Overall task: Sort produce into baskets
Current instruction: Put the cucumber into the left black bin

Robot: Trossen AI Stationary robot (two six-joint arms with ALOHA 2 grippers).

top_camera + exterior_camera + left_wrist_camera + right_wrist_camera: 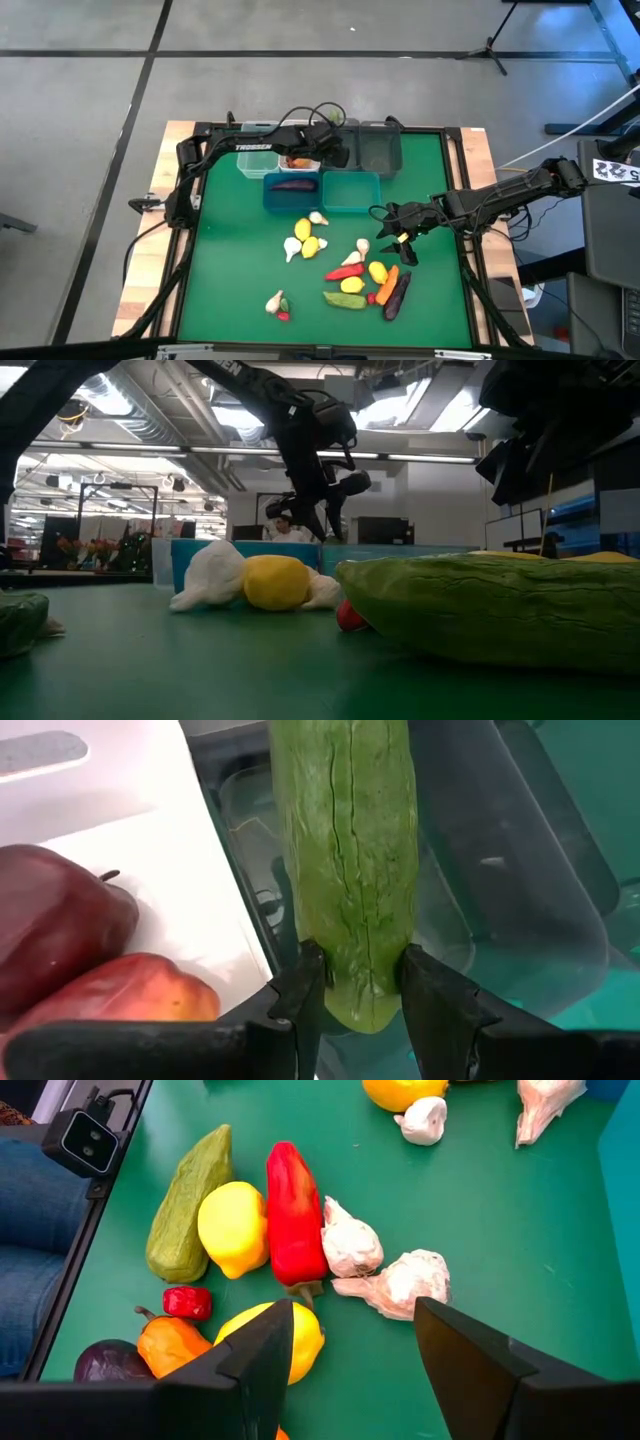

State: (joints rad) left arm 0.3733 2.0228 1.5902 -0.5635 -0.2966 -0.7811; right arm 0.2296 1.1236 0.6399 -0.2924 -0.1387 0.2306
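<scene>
My left gripper point(362, 970) is at the far side of the table point(335, 150), shut on a green cucumber point(350, 850) over a dark smoky grey basket point(520, 890). Beside it, a white basket point(150, 850) holds red produce point(60, 920). A blue basket point(292, 190) holds an eggplant, next to a teal basket point(350, 190). My right gripper point(350, 1340) is open over the loose produce near the table's right side point(400, 235). Below it lie a red pepper point(293, 1215), lemons point(232, 1230), garlic point(400, 1280) and another cucumber point(190, 1205). My left gripper pinches the cucumber's near end point(360, 1000) between its two fingers point(305, 980). The fingers slant down toward the far edge, and the cucumber reaches on ahead of them. It hangs over the grey basket; its far end runs out of the picture.
A clear basket point(258, 160) and a second grey basket point(380, 150) stand at the far edge. Lemons and garlic point(305, 240) lie mid-table, and a garlic with a small red piece point(277, 303) lies near the front. A person's jeans point(30, 1230) show beyond the table's edge.
</scene>
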